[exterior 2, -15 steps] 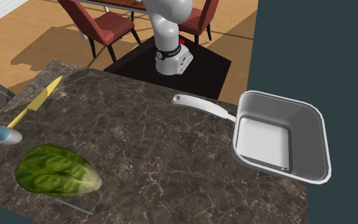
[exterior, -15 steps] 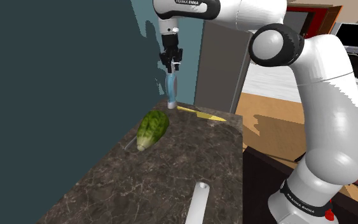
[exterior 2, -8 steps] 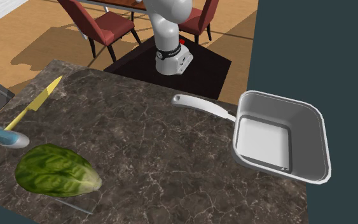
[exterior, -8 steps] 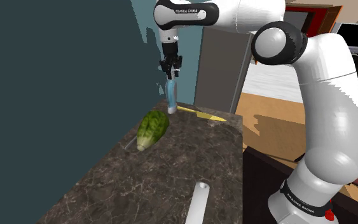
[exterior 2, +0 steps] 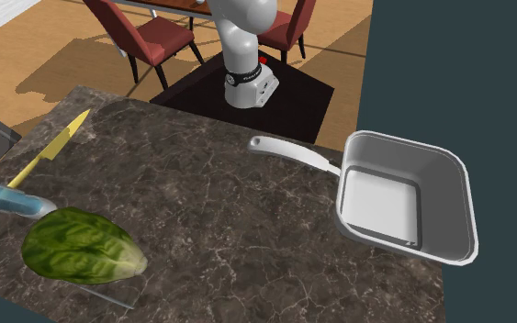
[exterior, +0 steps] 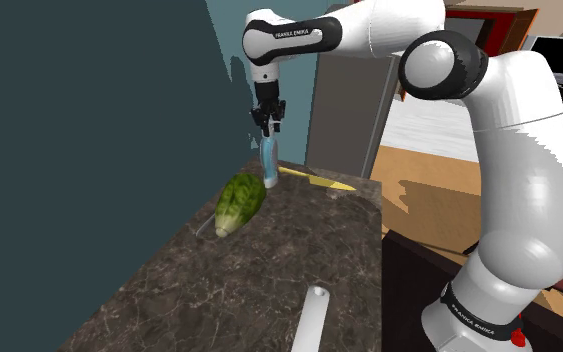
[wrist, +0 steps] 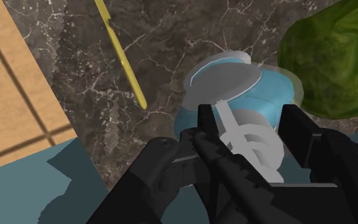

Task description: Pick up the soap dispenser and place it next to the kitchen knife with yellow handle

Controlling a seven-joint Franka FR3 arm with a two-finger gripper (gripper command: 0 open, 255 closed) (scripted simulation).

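Observation:
The soap dispenser (exterior: 270, 165) is a blue bottle with a white pump top, hanging upright at the far end of the dark marble counter (exterior: 269, 270). My black gripper (exterior: 269, 120) is shut on its pump neck from above. In the wrist view the fingers (wrist: 206, 130) clasp the white pump, with the blue body (wrist: 231, 89) below my gripper (wrist: 250, 137). The yellow-handled knife (exterior: 314, 180) lies flat just beside the bottle, also seen as a yellow strip (wrist: 121, 54). From the second exterior view the dispenser (exterior 2: 8, 198) sits between the knife (exterior 2: 50, 151) and the lettuce. Whether its base touches the counter I cannot tell.
A green lettuce head (exterior: 239, 203) lies close to the bottle on the side away from the knife (exterior 2: 80, 246). A white square pan (exterior 2: 403, 197) with a long handle (exterior: 312, 318) occupies the counter's near end. A dark teal wall (exterior: 89, 150) borders the counter.
My gripper has lowered with the dispenser still in it, and the bottle has shifted closer to the lettuce. Knife, lettuce and pan have stayed put.

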